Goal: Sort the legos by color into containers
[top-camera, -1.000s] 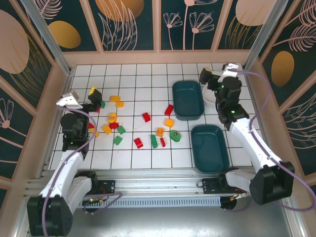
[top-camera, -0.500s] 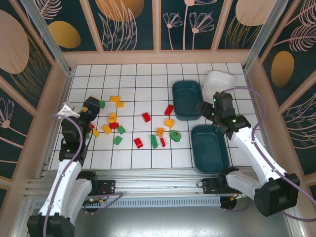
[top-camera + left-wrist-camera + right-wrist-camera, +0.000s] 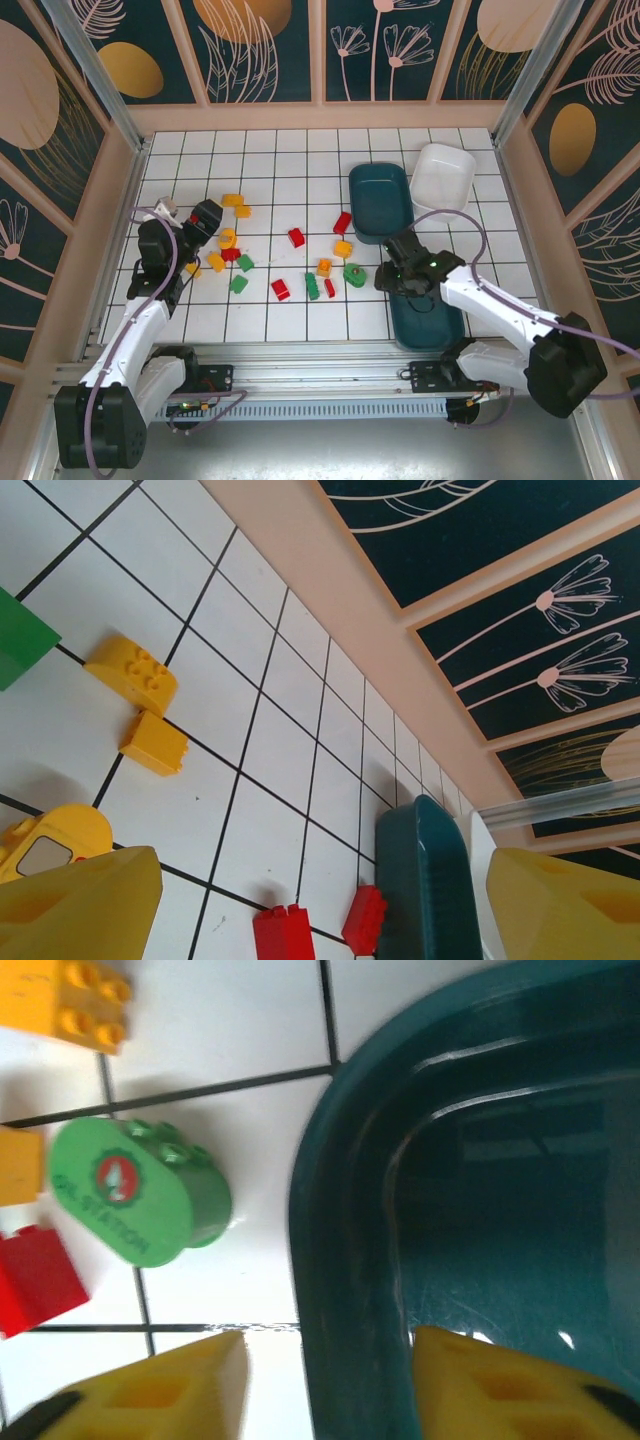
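A white tiled floor [image 3: 300, 160] with dark grout lay beneath me, boxed in by dark teal wall panels [image 3: 400, 50] painted with peach flowers and leaves and set in pale wooden framing [image 3: 320, 115]; aluminium posts [image 3: 95, 75] stood at the far corners, and a metal rail [image 3: 320, 355] ran along my near edge

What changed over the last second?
The right hand swung from the white bin back to the left rim of the near teal bin, beside the round green brick. The left hand eased right toward the yellow bricks. No visible grasp or release; all else stayed put.
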Robot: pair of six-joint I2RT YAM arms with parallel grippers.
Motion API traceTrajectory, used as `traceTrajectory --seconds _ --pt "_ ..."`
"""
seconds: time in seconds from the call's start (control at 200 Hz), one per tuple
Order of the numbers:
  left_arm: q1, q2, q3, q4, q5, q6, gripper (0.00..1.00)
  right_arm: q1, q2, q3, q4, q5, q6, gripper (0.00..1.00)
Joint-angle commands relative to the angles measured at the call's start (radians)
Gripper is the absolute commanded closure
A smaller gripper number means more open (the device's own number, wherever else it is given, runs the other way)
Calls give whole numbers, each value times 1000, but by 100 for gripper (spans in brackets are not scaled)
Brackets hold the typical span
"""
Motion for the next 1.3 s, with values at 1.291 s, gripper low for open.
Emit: traceTrajectory --seconds 1.291 --pt "4 78 75 -166 -64 69 14 162 802 1253 133 457 -373 100"
